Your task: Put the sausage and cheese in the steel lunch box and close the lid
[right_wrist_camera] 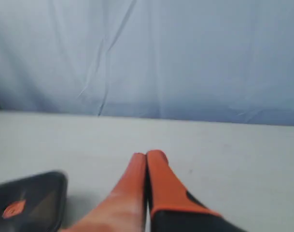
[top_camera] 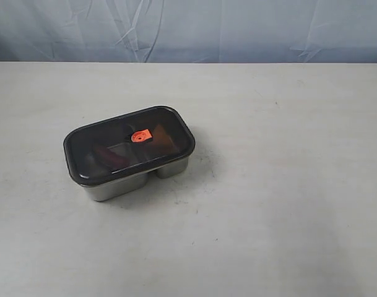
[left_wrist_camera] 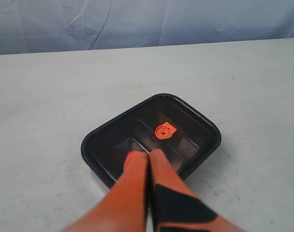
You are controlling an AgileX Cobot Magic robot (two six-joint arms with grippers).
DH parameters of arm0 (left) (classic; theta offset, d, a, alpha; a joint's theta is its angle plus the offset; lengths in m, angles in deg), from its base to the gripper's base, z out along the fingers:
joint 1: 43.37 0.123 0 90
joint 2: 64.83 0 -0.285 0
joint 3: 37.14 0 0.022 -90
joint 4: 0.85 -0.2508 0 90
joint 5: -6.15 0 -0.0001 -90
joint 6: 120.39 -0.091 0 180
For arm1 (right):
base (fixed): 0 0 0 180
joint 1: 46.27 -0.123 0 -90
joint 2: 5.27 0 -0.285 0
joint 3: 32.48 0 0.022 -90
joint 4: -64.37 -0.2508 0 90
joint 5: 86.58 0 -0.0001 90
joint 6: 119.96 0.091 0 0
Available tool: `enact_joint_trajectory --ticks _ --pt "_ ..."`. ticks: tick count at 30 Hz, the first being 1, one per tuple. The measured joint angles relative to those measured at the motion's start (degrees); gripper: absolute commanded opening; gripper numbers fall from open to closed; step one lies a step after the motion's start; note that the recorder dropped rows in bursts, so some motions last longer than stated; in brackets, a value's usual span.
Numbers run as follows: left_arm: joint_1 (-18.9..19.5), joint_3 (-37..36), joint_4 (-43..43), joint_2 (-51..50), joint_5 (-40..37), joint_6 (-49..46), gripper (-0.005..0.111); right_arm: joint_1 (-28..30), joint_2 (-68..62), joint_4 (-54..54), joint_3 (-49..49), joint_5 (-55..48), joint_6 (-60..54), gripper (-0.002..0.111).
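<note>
The steel lunch box [top_camera: 117,187] stands left of the table's middle with the smoky dark lid [top_camera: 111,133] on top, its orange valve tab [top_camera: 140,136] in the centre. Through the lid a reddish-brown sausage [top_camera: 108,156] and an orange cheese wedge [top_camera: 165,138] show dimly. Neither arm appears in the exterior view. In the left wrist view the left gripper [left_wrist_camera: 148,154] is shut and empty, its tips over the lid [left_wrist_camera: 190,121] near the tab [left_wrist_camera: 163,131]. The right gripper [right_wrist_camera: 147,156] is shut and empty above bare table, the lid [right_wrist_camera: 31,203] off to one side.
The pale table [top_camera: 287,185] spreads on all sides of the box. A wrinkled blue-grey cloth backdrop [top_camera: 194,28] hangs along the far edge.
</note>
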Motion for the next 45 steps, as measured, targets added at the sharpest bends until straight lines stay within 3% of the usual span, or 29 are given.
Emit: enact_joint_trajectory --ticks 4,7,12,18,21,29,45 --pt "0.0 0.0 -0.13 0.0 0.0 0.0 0.0 7.92 12.92 -1.42 -7.65 2.03 0.38 0.0" --pt "0.0 0.0 -0.13 0.0 0.0 0.0 0.0 10.11 19.57 -0.52 -11.92 0.29 0.38 0.0" --pt "0.0 0.0 -0.13 0.0 0.0 0.0 0.0 10.55 25.2 2.68 -18.22 -0.08 2.76 0.0" --pt "0.0 0.0 -0.23 0.0 0.0 0.0 0.0 10.64 32.35 19.88 -23.48 -1.81 19.53 0.0" --pt "0.0 0.0 -0.23 0.0 0.0 0.0 0.0 10.64 35.46 23.26 -25.72 -2.76 22.94 0.0" --pt "0.0 0.0 -0.23 0.6 0.0 0.0 0.0 10.7 38.78 26.3 -31.8 -4.99 24.71 0.0" --pt "0.0 0.0 -0.23 0.85 0.0 0.0 0.0 10.7 38.78 31.23 -34.82 -5.53 27.61 0.0"
